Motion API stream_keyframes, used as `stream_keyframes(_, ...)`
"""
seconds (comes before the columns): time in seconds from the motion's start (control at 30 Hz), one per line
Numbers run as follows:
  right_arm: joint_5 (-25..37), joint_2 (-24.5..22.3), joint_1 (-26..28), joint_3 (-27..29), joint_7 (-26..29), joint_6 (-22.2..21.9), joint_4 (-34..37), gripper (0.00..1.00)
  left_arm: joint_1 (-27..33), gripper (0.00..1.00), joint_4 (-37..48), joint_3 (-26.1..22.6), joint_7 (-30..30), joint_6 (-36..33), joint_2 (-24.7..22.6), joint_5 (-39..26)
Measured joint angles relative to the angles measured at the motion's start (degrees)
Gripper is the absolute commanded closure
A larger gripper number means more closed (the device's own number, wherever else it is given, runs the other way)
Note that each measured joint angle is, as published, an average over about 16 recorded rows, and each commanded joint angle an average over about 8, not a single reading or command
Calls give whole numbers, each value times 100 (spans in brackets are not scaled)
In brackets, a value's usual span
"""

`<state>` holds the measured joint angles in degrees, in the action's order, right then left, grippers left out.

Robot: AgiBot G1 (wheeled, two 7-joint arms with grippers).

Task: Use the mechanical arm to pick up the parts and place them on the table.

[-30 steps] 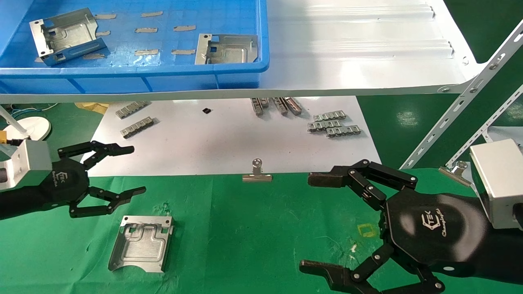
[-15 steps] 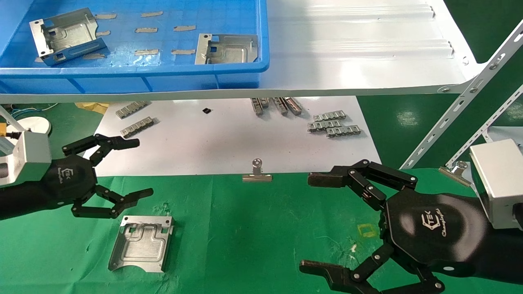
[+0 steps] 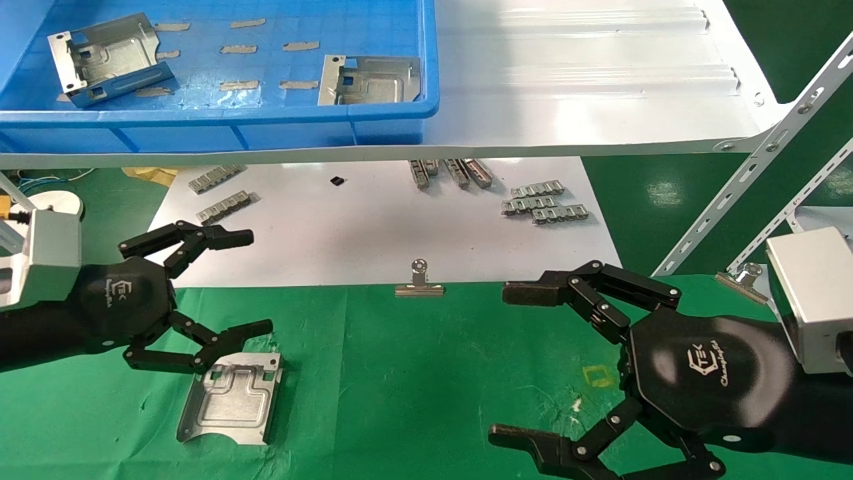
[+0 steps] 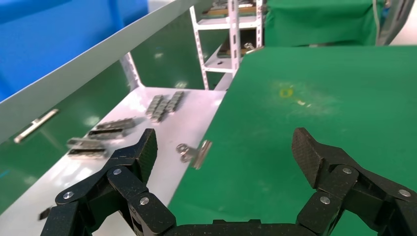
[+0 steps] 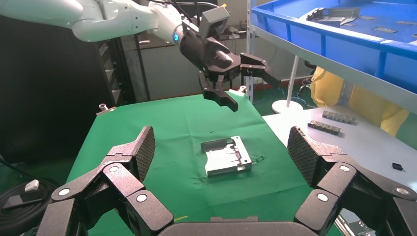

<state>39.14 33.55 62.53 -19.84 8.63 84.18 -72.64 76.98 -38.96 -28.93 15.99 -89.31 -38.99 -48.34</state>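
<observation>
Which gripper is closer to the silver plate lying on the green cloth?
Left. The left gripper hangs well above the plate, fingers open; the right gripper sits far across the cloth.

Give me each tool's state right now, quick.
Left tool: open, holding nothing, above the part.
Right tool: open, holding nothing.

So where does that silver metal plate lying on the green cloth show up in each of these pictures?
Head view: the square silver stamped metal plate lies flat on the green cloth table, just below the open left hand.
Left wrist view: not in it.
Right wrist view: the plate sits mid-picture, framed by the open right hand's black fingers.
Shared landmark: the left hand, above the plate in both.
</observation>
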Motion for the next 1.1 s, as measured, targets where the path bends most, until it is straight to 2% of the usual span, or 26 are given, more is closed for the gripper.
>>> stream_keyframes(1.1,-2,-1,0,-3,-1,-1,0,0,-1411,0,-3173,1181,-2443,330,364,594)
